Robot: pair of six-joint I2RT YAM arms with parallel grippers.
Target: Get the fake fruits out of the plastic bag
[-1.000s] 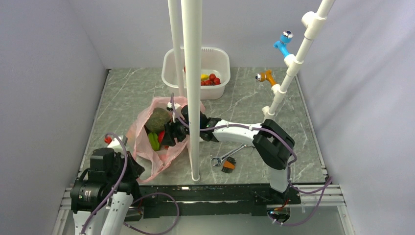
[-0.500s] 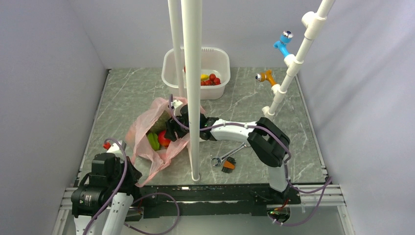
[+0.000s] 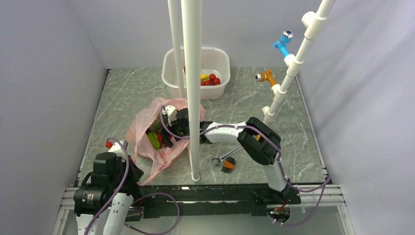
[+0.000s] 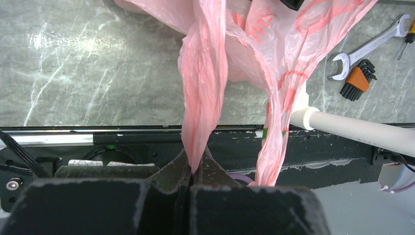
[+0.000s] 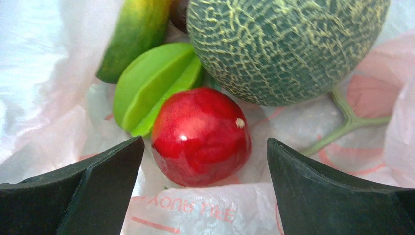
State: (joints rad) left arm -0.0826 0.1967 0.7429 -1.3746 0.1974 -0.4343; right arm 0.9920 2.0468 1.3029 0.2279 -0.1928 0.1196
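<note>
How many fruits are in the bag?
At least 5 in the bag: a red fruit ahead of the right gripper, a light green piece beside it, a dark green piece behind, a dark brown piece next to it, a netted melon at the back. More may be hidden.

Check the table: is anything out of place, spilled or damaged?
Only the silver open-end wrench, the orange-holder hex key set and the yellow-handled screwdriver look out of place, loose beside the white pole foot. Nothing looks spilled or damaged.
</note>
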